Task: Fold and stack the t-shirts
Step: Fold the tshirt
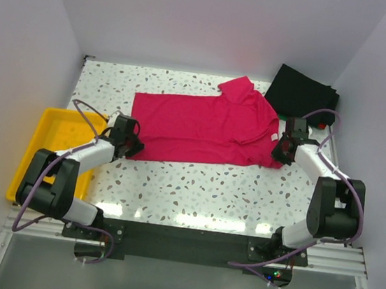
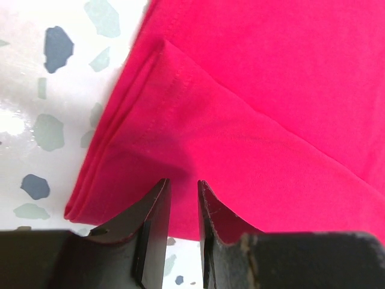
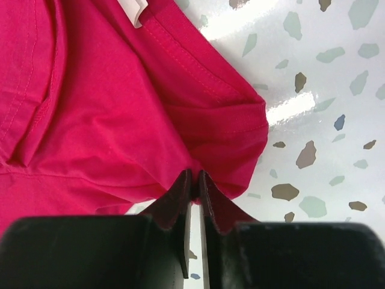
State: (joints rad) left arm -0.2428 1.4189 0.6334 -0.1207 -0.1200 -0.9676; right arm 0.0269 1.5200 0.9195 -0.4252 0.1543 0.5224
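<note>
Lower left of centre, the left gripper sits at the hem of the crimson-pink t-shirt, fingers nearly together; whether cloth is caught is unclear. At right, the right gripper is pressed together, pinching a shoulder-end corner. The crimson-pink t-shirt lies spread mid-table, with a black t-shirt at upper right.

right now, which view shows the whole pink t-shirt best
top external: the pink t-shirt lies spread out, nearly all of it in frame. left wrist shows only a hem corner; right wrist only a bunched corner near the white tag.
</note>
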